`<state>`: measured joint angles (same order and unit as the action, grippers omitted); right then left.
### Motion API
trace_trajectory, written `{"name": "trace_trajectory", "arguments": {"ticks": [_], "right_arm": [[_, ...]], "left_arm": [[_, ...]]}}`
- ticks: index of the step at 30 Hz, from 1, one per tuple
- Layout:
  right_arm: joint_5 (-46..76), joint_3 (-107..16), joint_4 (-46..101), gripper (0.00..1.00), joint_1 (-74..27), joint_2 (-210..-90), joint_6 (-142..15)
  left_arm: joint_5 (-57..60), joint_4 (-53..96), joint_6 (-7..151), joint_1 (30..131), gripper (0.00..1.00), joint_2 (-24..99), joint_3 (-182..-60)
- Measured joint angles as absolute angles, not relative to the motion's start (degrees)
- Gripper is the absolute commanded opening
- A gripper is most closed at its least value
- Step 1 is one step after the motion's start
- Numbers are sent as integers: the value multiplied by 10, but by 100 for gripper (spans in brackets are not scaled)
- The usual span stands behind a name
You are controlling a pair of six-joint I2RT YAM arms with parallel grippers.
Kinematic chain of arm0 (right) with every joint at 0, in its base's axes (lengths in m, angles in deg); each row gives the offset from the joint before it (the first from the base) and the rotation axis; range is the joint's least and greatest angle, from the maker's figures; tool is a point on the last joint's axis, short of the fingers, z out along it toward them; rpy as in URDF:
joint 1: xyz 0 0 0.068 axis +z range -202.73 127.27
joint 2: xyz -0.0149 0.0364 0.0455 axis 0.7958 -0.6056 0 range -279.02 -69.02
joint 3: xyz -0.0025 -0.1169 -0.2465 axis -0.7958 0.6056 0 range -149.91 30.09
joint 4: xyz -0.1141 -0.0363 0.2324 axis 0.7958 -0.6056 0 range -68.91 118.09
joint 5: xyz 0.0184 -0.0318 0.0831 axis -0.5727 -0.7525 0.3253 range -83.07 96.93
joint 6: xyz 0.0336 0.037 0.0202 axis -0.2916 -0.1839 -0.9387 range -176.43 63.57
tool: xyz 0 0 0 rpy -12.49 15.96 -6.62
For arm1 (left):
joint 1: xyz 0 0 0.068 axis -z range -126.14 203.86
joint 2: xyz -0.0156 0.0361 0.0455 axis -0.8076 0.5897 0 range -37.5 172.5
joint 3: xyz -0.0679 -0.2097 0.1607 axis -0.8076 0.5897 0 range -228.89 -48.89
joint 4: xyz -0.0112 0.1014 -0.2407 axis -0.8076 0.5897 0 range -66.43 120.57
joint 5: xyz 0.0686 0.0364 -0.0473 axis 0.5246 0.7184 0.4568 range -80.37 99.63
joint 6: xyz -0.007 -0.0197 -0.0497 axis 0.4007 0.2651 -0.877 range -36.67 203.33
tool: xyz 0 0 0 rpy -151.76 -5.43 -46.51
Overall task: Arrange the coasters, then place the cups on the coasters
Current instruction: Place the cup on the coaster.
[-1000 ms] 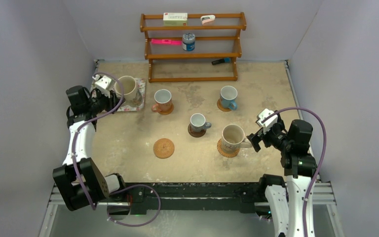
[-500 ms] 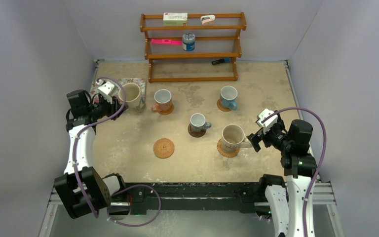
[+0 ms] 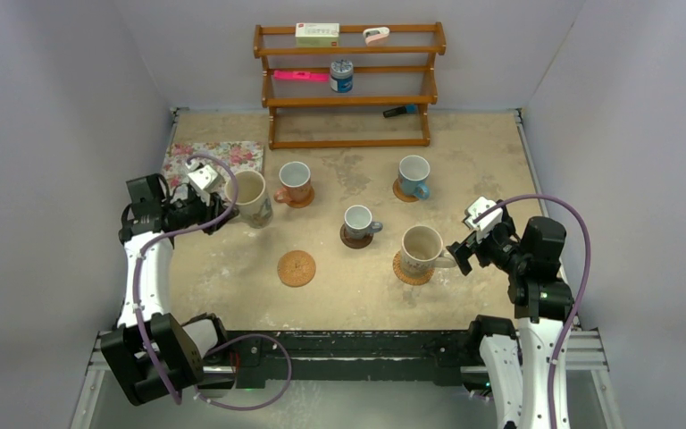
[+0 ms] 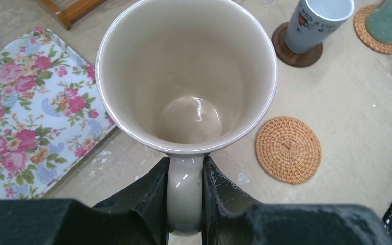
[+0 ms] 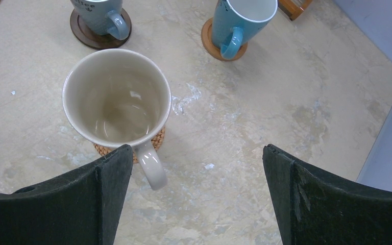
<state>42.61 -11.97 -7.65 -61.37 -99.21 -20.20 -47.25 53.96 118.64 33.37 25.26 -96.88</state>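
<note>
L gripper pinching cream mug by handle: hold upright, centre over bare woven coaster, lower slow; R gripper wide, empty.

Setting: robotics lab, enclosed test cell.
Evidence:
- plain grey walls closing in three sides
- worn, stained beige table filling the floor of the cell
- two cabled arms bolted side by side to a black rail at the near edge

Furnishings are household props only: wooden rack against the back wall, mugs, coasters, floral tray.
</note>
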Motion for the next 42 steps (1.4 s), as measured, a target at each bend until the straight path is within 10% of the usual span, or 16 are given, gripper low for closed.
{"name": "trace_trajectory", "arguments": {"ticks": [20,42], "right_arm": [[426,-120,-77,99,-614,-992,-200],[427,-117,-80,99,-614,-988,-195]], "left_arm": [[-554,804,1534,360,0,258,-959],[-540,714,1485,454,0,264,-911]]}}
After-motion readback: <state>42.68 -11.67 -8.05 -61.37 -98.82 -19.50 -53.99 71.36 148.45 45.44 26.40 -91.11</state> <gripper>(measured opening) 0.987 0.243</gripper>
